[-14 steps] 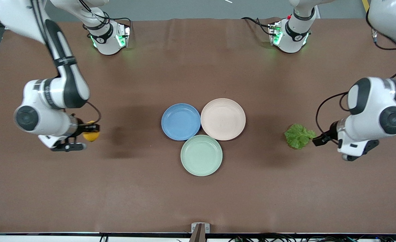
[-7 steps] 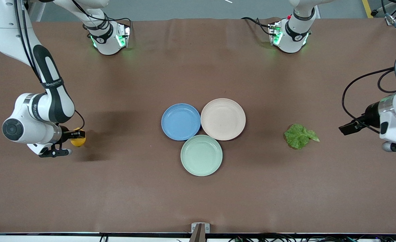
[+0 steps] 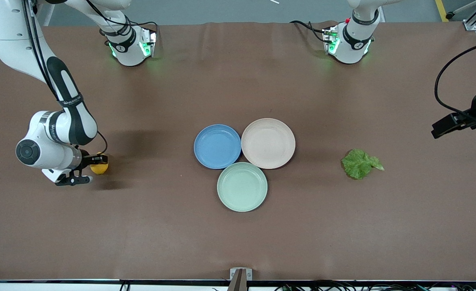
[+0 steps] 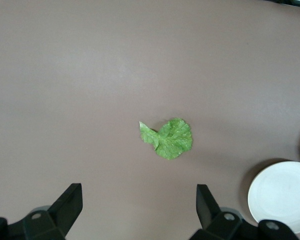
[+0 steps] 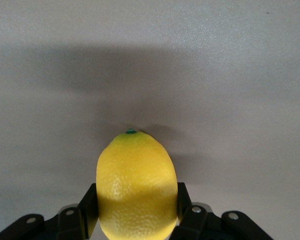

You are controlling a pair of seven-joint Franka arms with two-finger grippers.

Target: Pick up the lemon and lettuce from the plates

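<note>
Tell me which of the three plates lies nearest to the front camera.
The pale mint-green plate. It lies lowest in the front view; the blue plate and the beige-pink plate sit side by side farther from that camera.

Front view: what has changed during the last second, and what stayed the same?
The left gripper, open, drew away from the crinkled green lettuce leaf toward the left arm's end of the table. The right gripper shifted slightly, shut on the small yellow lemon low over the table. Lettuce and the blue, beige-pink and mint-green plates stayed put.
</note>
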